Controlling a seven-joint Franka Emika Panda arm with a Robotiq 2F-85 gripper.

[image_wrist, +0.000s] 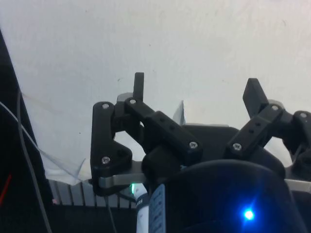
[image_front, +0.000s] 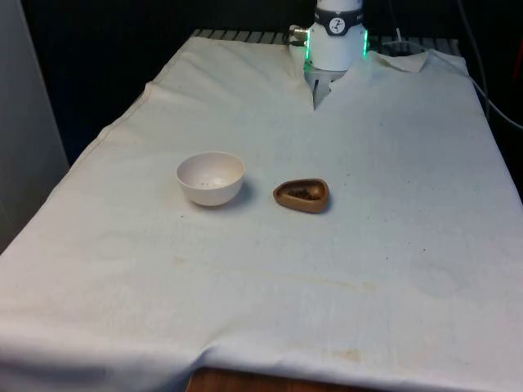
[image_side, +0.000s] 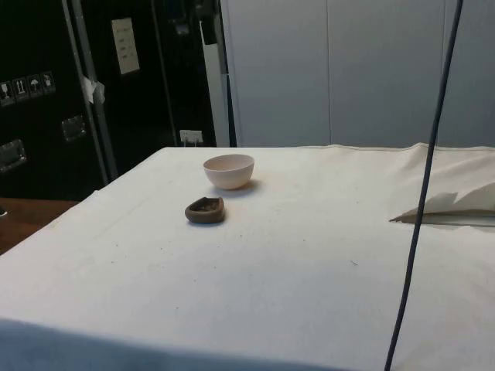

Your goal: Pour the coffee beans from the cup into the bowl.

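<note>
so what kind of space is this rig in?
Looks like a lab or test workshop, not a kitchen: a table under a white cloth holding just a white bowl and brown cup, dark cabinets with labels, and a hanging cable.

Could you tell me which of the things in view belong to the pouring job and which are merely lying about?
Belonging to the job:
- brown cup holding coffee beans
- white bowl, beside the cup
- end effector, fingers apart, over bare cloth

Merely there:
- white cloth covering the table
- black cable hanging across the side view
</note>
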